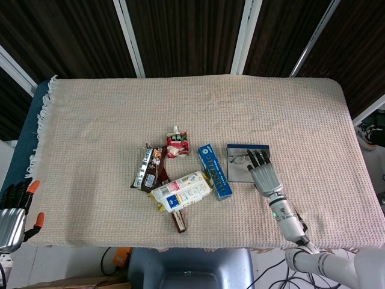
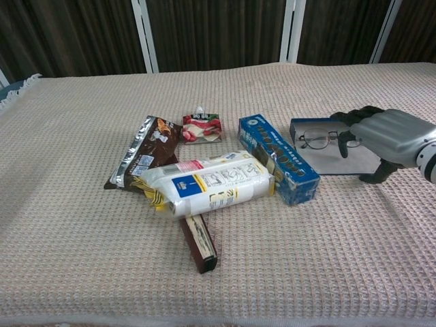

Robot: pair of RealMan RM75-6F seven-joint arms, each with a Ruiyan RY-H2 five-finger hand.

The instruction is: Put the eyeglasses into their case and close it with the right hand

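The eyeglasses (image 1: 239, 159) (image 2: 320, 141) lie in the far part of the flat grey open case (image 1: 239, 173) (image 2: 334, 162), right of centre on the cloth-covered table. My right hand (image 1: 264, 176) (image 2: 385, 136) is low at the case's near right corner. Its fingers reach toward the glasses and hold nothing, and its thumb points down at the cloth beside the case. My left hand (image 1: 13, 208) hangs off the table's near left corner with its fingers apart and empty; the chest view does not show it.
A blue box (image 1: 215, 171) (image 2: 278, 158) lies just left of the case. Further left are a white packet (image 1: 180, 191) (image 2: 208, 184), a red pouch (image 1: 177, 144), a dark snack bag (image 1: 148, 168) and a brown bar (image 1: 178, 220).
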